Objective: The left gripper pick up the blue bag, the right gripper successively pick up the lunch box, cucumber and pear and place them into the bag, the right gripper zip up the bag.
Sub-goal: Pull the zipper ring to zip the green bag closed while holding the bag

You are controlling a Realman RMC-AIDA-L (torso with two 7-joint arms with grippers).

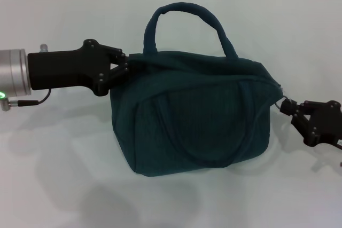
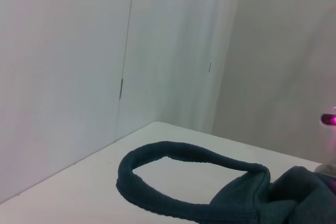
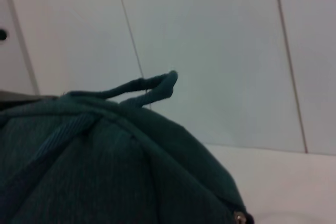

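1. Reaching in from the left edge of the head view: left gripper [image 1: 126, 63], black, on a silver wrist with a green light. Its fingers are pressed together on the fabric at the top left corner of the bag [image 1: 197, 110], pinching that corner.
2. Bag: dark teal, boxy, standing on the white table [image 1: 53, 185] in the middle of the head view. Top appears closed; no lining shows. One handle [image 1: 184, 12] arches upright above the top edge; a second handle [image 1: 214, 126] hangs flat against the near face as a loop.
3. Bag, left wrist view: the upright handle [image 2: 184, 156] shows as a rope-like loop over the table surface, joined to bunched teal fabric [image 2: 294, 192] at the corner. A small pink light [image 2: 329, 119] sits at the edge of that view.
4. Right gripper [image 1: 291, 109]: black, at the right edge of the head view, low, beside the bag's right end just below its top corner. Fingertips are pinched shut on a small metal piece there.
5. Bag, right wrist view: its end panel [image 3: 105, 171] fills the near part of the view, seams running across it; the handle [image 3: 152, 85] pokes up behind. A small metal piece [image 3: 239, 217] shows at the fabric's edge.
6. Backdrop: pale wall panels [image 3: 210, 51] behind the table.
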